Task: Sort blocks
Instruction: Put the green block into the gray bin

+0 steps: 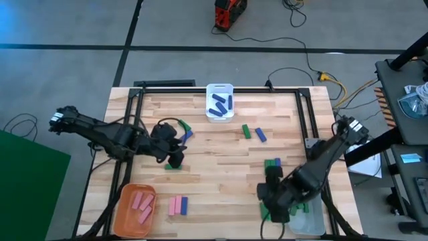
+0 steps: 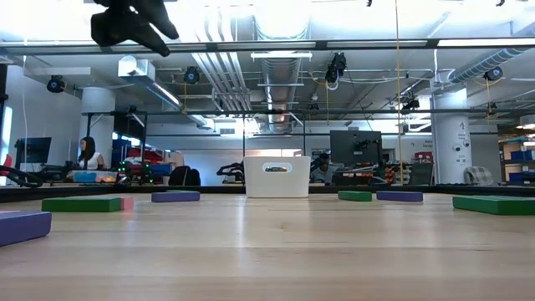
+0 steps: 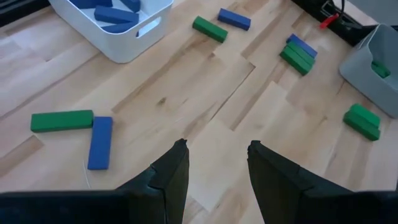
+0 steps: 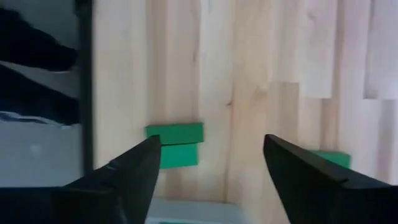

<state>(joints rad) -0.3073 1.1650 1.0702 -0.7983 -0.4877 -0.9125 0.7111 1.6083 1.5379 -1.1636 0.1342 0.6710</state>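
Three pink blocks (image 1: 141, 203) fill the orange bin (image 1: 123, 211); left tool (image 3: 214, 155) and right tool (image 4: 211, 155) gape, empty

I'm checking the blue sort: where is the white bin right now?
In the high view the white bin sits at the table's far edge, near its middle, holding blue blocks.

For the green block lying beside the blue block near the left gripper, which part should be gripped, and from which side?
Probably its middle, from above. In the left wrist view the green block lies flat on the table, both long sides free. The blue block meets one end at a right angle, so keep off that end. The left gripper is open, holding nothing.
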